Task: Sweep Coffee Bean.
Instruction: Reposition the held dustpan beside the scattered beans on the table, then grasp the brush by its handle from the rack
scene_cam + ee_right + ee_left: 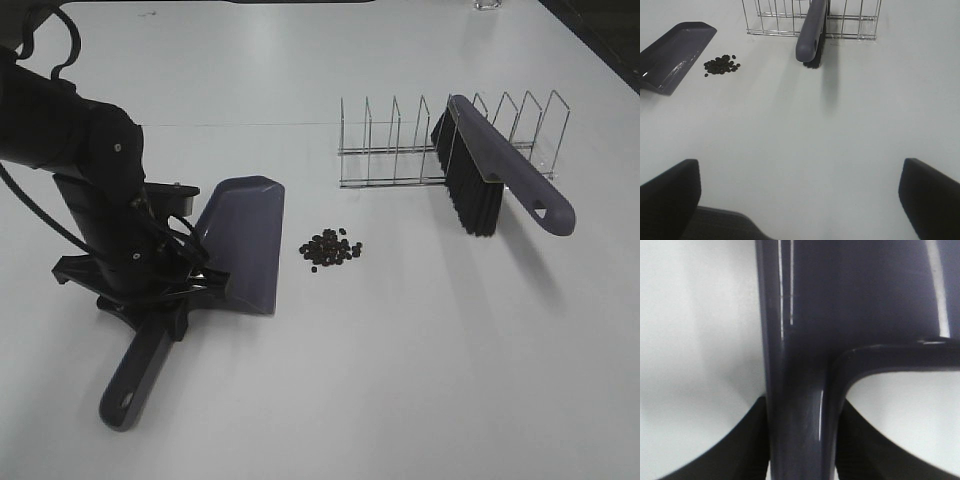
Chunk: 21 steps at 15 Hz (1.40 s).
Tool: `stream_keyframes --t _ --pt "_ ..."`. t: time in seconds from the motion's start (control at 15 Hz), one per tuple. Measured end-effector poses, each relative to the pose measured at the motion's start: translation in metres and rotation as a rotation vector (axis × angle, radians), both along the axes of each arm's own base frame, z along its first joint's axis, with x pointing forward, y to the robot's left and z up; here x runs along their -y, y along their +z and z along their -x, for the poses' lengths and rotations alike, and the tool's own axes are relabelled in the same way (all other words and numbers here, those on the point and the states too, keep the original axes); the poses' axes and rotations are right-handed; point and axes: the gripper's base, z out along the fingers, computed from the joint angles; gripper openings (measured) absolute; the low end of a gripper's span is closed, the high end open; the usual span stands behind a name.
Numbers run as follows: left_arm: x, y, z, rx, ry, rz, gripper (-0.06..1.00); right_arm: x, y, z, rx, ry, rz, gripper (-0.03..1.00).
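In the exterior high view, the left gripper (pixel 172 298) is seen closed on the handle of a grey-purple dustpan (pixel 243 238), which rests on the white table (pixel 430 380). The coffee bean (pixel 331 249) pile is gathered in one small dark cluster on the table, near the pan's side but apart from it, between the dustpan and a wire rack (pixel 400 150). A brush (pixel 512 172) is propped in the rack, its black bristles turned toward the table. The grip itself is shown closely only in the left wrist view, where the handle is pinched between two dark fingers (pixel 740 455). The right gripper (pixel 800 200) is shown only by its own wrist view. Its fingers are spread wide over bare table, well apart from the beans.
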Motion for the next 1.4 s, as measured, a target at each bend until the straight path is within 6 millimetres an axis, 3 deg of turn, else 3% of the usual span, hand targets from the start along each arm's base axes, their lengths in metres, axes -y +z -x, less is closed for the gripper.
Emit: stream_keyframes --t 1.4 --pt "-0.0089 -0.0009 0.0040 -0.022 -0.009 -0.091 0.33 0.0001 0.0012 0.0002 0.009 0.001 0.003 0.98"
